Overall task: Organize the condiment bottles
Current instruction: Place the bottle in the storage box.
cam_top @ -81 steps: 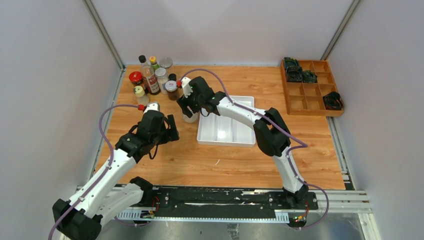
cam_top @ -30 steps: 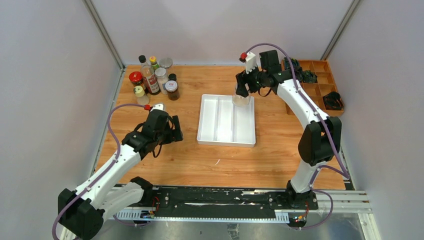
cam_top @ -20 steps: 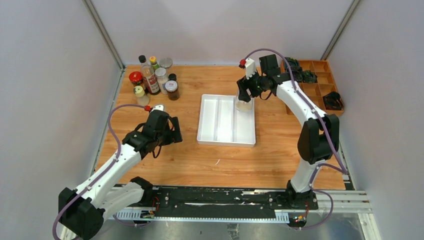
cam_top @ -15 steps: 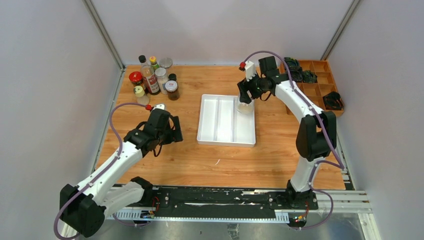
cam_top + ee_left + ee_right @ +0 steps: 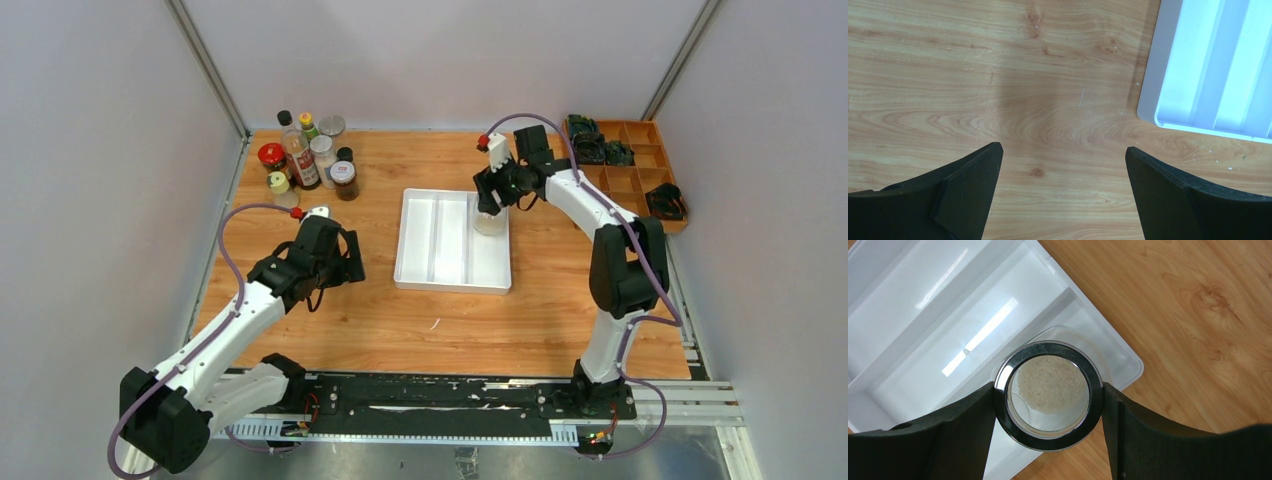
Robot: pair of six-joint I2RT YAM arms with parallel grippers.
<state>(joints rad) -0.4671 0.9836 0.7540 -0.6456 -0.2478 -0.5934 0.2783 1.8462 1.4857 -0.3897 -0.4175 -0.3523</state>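
Silver-rimmed clear jar (image 5: 1048,395), gripped in our right jaws over a corner compartment of the white divided tray (image 5: 913,305), wants lowering and releasing next, we judge; left jaws gape empty.

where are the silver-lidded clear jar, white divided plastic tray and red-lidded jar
silver-lidded clear jar (image 5: 1048,394): right wrist view, centre of lid
white divided plastic tray (image 5: 449,252): top external view, bare middle floor
red-lidded jar (image 5: 271,154): top external view, lid top
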